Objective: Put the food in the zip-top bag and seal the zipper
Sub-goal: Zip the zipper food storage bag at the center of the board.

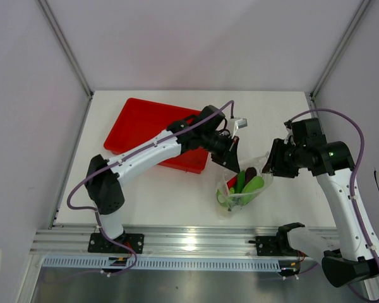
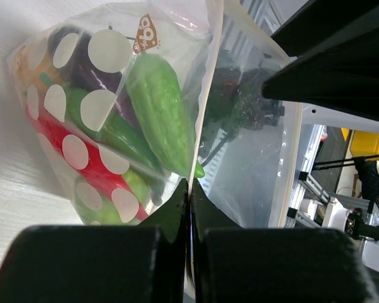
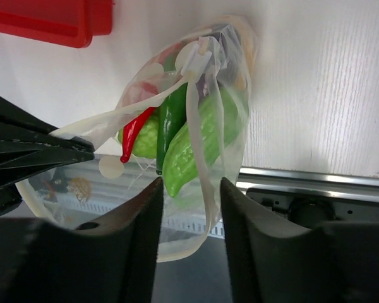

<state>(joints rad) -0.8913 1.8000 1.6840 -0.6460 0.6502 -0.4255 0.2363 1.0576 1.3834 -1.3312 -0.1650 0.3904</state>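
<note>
The clear zip-top bag (image 1: 243, 186) hangs off the table's front part with its mouth up, and the food is inside it. Through the plastic I see a bumpy green vegetable (image 2: 158, 107), a red chili (image 2: 69, 145) and a dark purple eggplant (image 2: 82, 63). My left gripper (image 2: 191, 189) is shut on the bag's top edge, pinching the zipper strip (image 2: 205, 95). My right gripper (image 3: 191, 189) stands open at the mouth's other side. A loop of the bag's rim (image 3: 208, 189) hangs between its fingers without being pinched. The green vegetable (image 3: 196, 145) and chili (image 3: 136, 132) lie just beyond.
The red tray (image 1: 148, 126) lies at the back left, under my left arm. An aluminium rail (image 1: 196, 240) runs along the table's front edge below the bag. The left gripper (image 3: 25, 151) shows as a black shape at the left of the right wrist view.
</note>
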